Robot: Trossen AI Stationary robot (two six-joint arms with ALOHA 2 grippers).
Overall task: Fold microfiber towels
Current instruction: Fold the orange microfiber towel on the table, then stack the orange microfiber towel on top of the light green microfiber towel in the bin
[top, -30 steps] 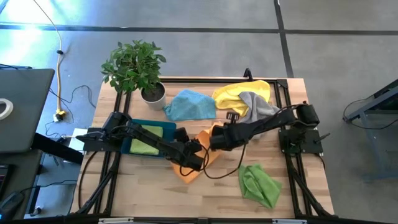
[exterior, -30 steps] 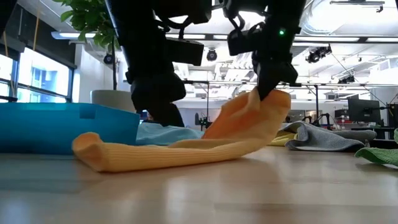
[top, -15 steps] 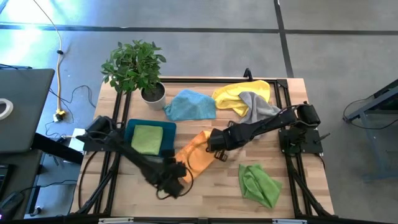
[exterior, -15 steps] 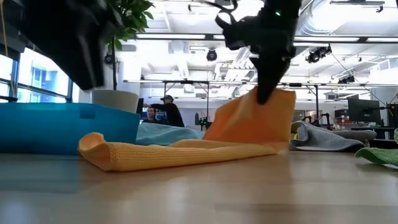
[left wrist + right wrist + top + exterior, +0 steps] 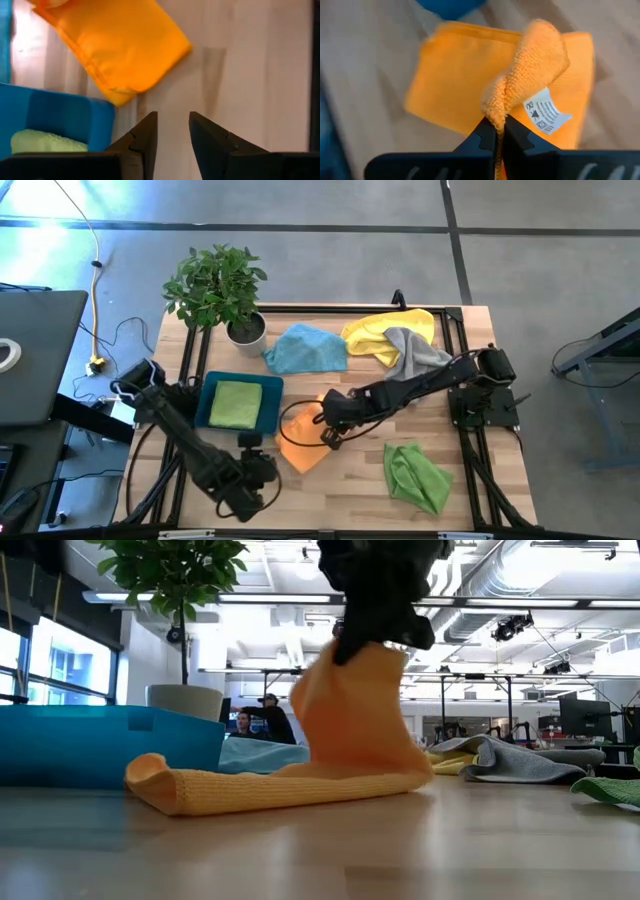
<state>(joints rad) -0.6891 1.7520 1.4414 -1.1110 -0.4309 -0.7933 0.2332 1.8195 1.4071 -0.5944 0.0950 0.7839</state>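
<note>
The orange towel (image 5: 300, 442) lies mid-table, its lower part (image 5: 270, 787) flat on the wood. One end is raised (image 5: 350, 710) by my right gripper (image 5: 496, 125), which is shut on it. My left gripper (image 5: 172, 127) stands open over bare wood near the table's front, short of the towel's near corner (image 5: 120, 95), with nothing between its fingers. A folded lime green towel (image 5: 236, 404) lies in the teal tray (image 5: 268, 388). Light blue (image 5: 305, 348), yellow (image 5: 385, 330), grey (image 5: 415, 350) and a second lime green towel (image 5: 415, 476) lie loose on the table. My right gripper pinches a bunched fold of the orange towel's edge (image 5: 500, 107) between its two fingers, beside the white care label (image 5: 544, 114). The fingers come slanting down from the table's right. That end is lifted and arches over the rest, which lies on the table.
A potted plant (image 5: 215, 290) stands at the far left corner. The teal tray's wall (image 5: 100, 740) rises just left of the orange towel. Bare wood (image 5: 330, 495) shows along the front edge between my left gripper and the loose green towel.
My left gripper has drawn away from the orange towel toward the near left of the table and risen. My right gripper has turned and carried the towel's raised end toward the table's left, over the part that stays flat, so the towel folds over itself.
</note>
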